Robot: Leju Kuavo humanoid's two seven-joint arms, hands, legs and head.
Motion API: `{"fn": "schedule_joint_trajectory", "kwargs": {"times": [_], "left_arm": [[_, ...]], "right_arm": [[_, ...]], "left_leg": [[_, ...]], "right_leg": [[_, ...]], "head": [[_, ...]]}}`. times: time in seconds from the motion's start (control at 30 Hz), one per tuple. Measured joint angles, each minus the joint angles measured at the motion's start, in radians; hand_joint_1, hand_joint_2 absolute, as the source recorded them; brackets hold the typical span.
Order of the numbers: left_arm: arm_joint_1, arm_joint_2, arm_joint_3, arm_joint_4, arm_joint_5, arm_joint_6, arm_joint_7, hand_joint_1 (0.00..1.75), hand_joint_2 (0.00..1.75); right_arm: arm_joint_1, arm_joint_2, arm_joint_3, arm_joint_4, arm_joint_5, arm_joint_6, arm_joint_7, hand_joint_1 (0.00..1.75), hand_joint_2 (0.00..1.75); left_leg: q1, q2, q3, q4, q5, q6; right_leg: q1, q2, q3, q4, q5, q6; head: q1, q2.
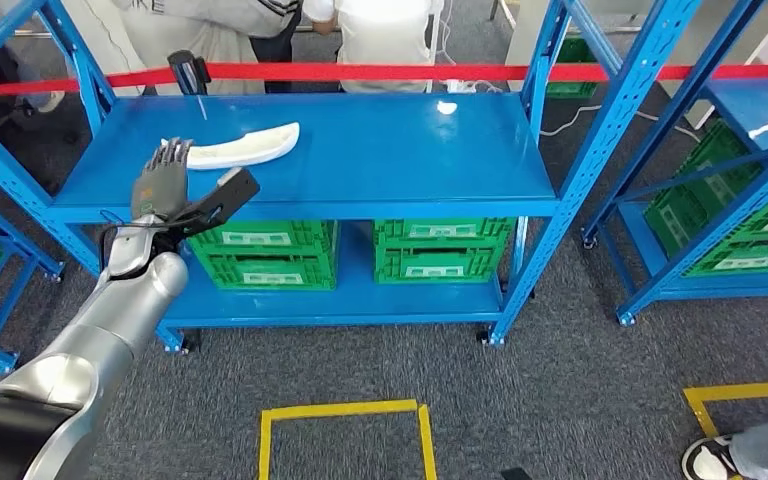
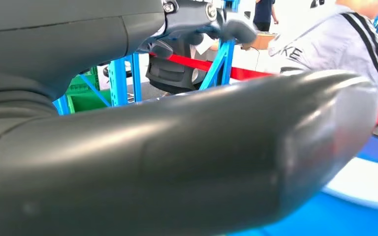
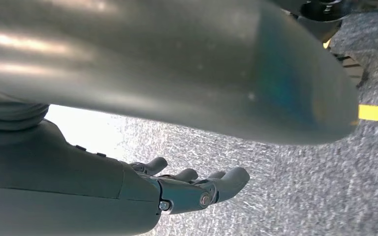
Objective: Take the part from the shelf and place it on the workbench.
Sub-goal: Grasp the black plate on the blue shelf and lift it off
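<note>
The white part (image 1: 243, 146), long and curved, lies on the top board of the blue shelf (image 1: 380, 160), toward its left end. The left hand (image 1: 163, 180) reaches over the front edge of that board, its fingers (image 1: 172, 153) released and spread, their tips at the near end of the part; whether they touch it I cannot tell. In the left wrist view the thick grey thumb crosses the picture, with a blurred edge of the part beyond it. The right hand (image 3: 187, 189) hangs over grey carpet (image 3: 295, 196), fingers loosely apart, grasping nothing. Green crates (image 1: 360, 250) sit on the lower board. A red tape (image 1: 380, 72) stretches behind the shelf, with people (image 1: 290, 30) sitting beyond it
</note>
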Motion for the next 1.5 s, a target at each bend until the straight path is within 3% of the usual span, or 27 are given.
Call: {"fn": "schedule_joint_trajectory", "kwargs": {"times": [0.07,0.1,0.13,0.23,0.27,0.37,0.47,0.53,0.6,0.63,0.67,0.7,0.77,0.83,0.97,1.03,1.1,1.13,1.17,1.2,1.27,1.3,1.37,1.5], "left_arm": [[0.004,-0.001,0.0,0.001,0.0,0.0,0.0,0.0,0.0],[0.007,-0.001,0.0,0.001,0.0,0.0,0.0,0.0,0.0],[0.009,-0.001,0.0,0.001,0.0,-0.001,0.0,0.0,0.0],[0.01,-0.002,0.0,0.001,0.0,-0.001,0.0,0.0,0.0],[0.009,-0.002,0.0,0.001,0.0,-0.001,0.0,0.0,0.0],[0.008,-0.002,0.0,0.001,0.0,-0.001,-0.001,0.0,0.0],[0.008,0.0,0.0,-0.001,0.001,-0.001,-0.002,0.0,0.0],[0.008,0.002,-0.001,-0.002,0.003,-0.001,-0.003,0.0,0.0],[0.011,0.003,-0.001,0.0,0.004,-0.001,-0.003,0.0,0.0],[0.014,0.005,-0.001,0.001,0.005,-0.001,-0.003,0.0,0.0],[0.017,0.006,-0.001,0.001,0.006,-0.001,-0.003,0.0,0.0],[0.018,0.007,-0.001,0.001,0.006,-0.001,-0.003,0.0,0.0],[0.017,0.009,-0.001,0.001,0.006,-0.001,-0.004,0.0,0.0],[0.016,0.01,-0.001,0.002,0.007,-0.001,-0.005,0.0,0.0],[0.016,0.012,-0.001,0.0,0.007,-0.002,-0.006,0.0,0.0],[0.013,0.01,-0.001,-0.002,0.006,-0.003,-0.007,0.0,0.0],[0.013,0.007,-0.001,-0.001,0.003,-0.006,-0.007,0.0,0.0],[0.014,0.005,-0.001,0.0,0.002,-0.008,-0.006,0.0,0.0],[0.016,0.003,-0.001,0.001,0.0,-0.011,-0.005,0.0,0.0],[0.016,0.002,-0.001,0.001,-0.001,-0.013,-0.005,0.0,0.0],[0.015,-0.002,-0.002,0.001,-0.003,-0.015,-0.003,0.0,0.0],[0.014,-0.004,-0.002,0.001,-0.003,-0.016,-0.003,0.0,0.0],[0.011,-0.006,-0.002,0.001,-0.003,-0.019,-0.003,0.0,0.0],[0.007,-0.008,-0.003,-0.001,-0.006,-0.021,-0.003,0.0,0.0]], "right_arm": [[0.0,0.0,0.0,0.0,0.0,0.0,0.0,0.0,0.0],[0.001,0.0,0.0,0.0,0.0,0.0,0.0,0.0,0.0],[0.002,0.0,0.0,0.0,0.0,0.0,0.0,0.0,0.0],[0.002,0.0,0.0,0.0,0.0,0.0,0.0,0.0,0.0],[0.002,-0.001,0.0,0.0,0.0,0.0,0.0,0.0,0.0],[0.0,-0.001,0.0,0.0,0.0,-0.001,0.0,0.0,0.0],[0.001,-0.001,0.0,0.0,0.0,-0.002,-0.001,0.0,0.0],[0.0,0.0,0.0,0.0,0.0,-0.003,-0.004,0.0,0.0],[0.0,0.0,0.0,0.0,0.001,-0.002,-0.006,0.0,0.0],[0.002,0.0,0.0,0.0,0.001,-0.002,-0.007,0.0,0.0],[0.003,0.0,0.0,0.0,0.001,-0.002,-0.007,0.0,0.0],[0.004,0.0,0.0,0.0,0.001,-0.002,-0.007,0.0,0.0],[0.004,0.0,0.0,0.0,0.001,-0.002,-0.008,0.0,0.0],[0.002,0.0,0.0,0.0,0.002,-0.002,-0.008,0.0,0.0],[0.0,0.0,0.0,0.0,0.002,-0.002,-0.007,0.0,0.0],[-0.001,0.001,0.0,0.0,0.001,-0.004,-0.003,0.0,0.0],[-0.003,0.0,0.0,0.0,0.001,-0.006,0.001,0.0,0.0],[-0.002,0.0,-0.001,0.0,0.0,-0.007,0.002,0.0,0.0],[-0.002,0.0,-0.001,0.0,0.0,-0.008,0.003,0.0,0.0],[-0.002,0.001,-0.002,0.0,-0.001,-0.008,0.003,0.0,0.0],[-0.002,0.0,-0.004,0.0,-0.001,-0.009,0.002,0.0,0.0],[-0.003,0.0,-0.005,0.0,-0.002,-0.009,0.002,0.0,0.0],[-0.004,-0.001,-0.006,0.0,-0.002,-0.009,0.001,0.0,0.0],[-0.003,0.002,-0.008,0.0,-0.002,-0.009,0.0,0.0,0.0]], "left_leg": [[-0.005,-0.002,0.006,0.001,-0.007,0.009],[-0.009,-0.003,0.009,0.002,-0.012,0.011],[-0.012,-0.005,0.015,0.004,-0.017,0.012],[-0.017,-0.008,0.033,0.007,-0.033,0.011],[-0.019,-0.008,0.037,0.008,-0.037,0.009],[-0.021,-0.012,0.037,0.007,-0.043,-0.004],[-0.02,-0.011,0.032,0.021,-0.056,-0.021],[-0.015,-0.007,-0.009,0.106,-0.094,-0.034],[-0.006,-0.003,-0.084,0.234,-0.136,-0.046],[-0.001,-0.001,-0.112,0.273,-0.138,-0.05],[0.002,0.0,-0.122,0.273,-0.119,-0.053],[0.006,0.001,-0.11,0.232,-0.081,-0.056],[0.008,0.005,-0.05,0.091,-0.001,-0.061],[0.005,0.006,-0.01,0.006,0.023,-0.055],[0.003,0.001,-0.004,-0.002,0.009,-0.022],[0.004,0.001,0.003,-0.006,0.005,-0.008],[0.0,0.001,0.007,-0.006,-0.001,0.001],[-0.002,0.0,0.009,-0.004,-0.004,0.004],[-0.005,-0.001,0.013,-0.003,-0.009,0.006],[-0.008,-0.002,0.018,-0.001,-0.014,0.007],[-0.013,-0.003,0.032,0.001,-0.025,0.005],[-0.016,-0.004,0.037,0.002,-0.031,0.002],[-0.017,-0.005,0.039,0.002,-0.037,-0.007],[-0.016,-0.004,0.033,0.021,-0.056,-0.03]], "right_leg": [[0.005,0.0,-0.086,0.135,-0.037,-0.002],[0.008,0.0,-0.114,0.165,-0.031,-0.004],[0.011,0.0,-0.122,0.155,-0.004,-0.008],[0.02,0.001,-0.071,-0.003,0.112,-0.027],[0.023,0.001,-0.052,-0.047,0.129,-0.033],[0.03,0.002,-0.024,-0.104,0.128,-0.045],[0.023,0.001,-0.01,-0.121,0.128,-0.057],[0.017,0.0,0.003,-0.129,0.125,-0.064],[0.013,0.0,0.011,-0.13,0.118,-0.065],[0.012,0.0,0.016,-0.13,0.114,-0.064],[0.01,0.001,0.022,-0.129,0.109,-0.061],[0.007,0.001,0.029,-0.129,0.104,-0.057],[0.003,0.001,0.044,-0.126,0.09,-0.045],[0.004,0.002,0.049,-0.125,0.081,-0.032],[0.002,0.001,0.046,-0.119,0.07,-0.008],[0.002,0.0,0.005,-0.039,0.032,-0.003],[0.005,0.001,-0.073,0.097,-0.017,-0.002],[0.007,0.001,-0.108,0.147,-0.025,-0.003],[0.01,0.001,-0.128,0.165,-0.015,-0.006],[0.012,0.001,-0.13,0.148,0.013,-0.011],[0.02,0.001,-0.078,0.013,0.096,-0.027],[0.024,0.001,-0.049,-0.051,0.123,-0.035],[0.03,0.001,-0.021,-0.112,0.135,-0.044],[0.023,0.001,-0.004,-0.13,0.133,-0.055]], "head": [[0.002,0.0],[0.003,0.0],[0.002,0.0],[0.002,0.0],[0.002,0.0],[0.001,0.0],[-0.001,0.0],[-0.005,0.0],[-0.007,0.0],[-0.007,0.0],[-0.007,0.0],[-0.007,0.0],[-0.007,0.0],[-0.009,0.0],[-0.006,0.0],[-0.004,0.0],[-0.002,0.0],[-0.002,0.0],[-0.002,0.0],[-0.002,0.0],[-0.003,0.0],[-0.003,0.0],[-0.004,0.0],[-0.006,0.0]]}}
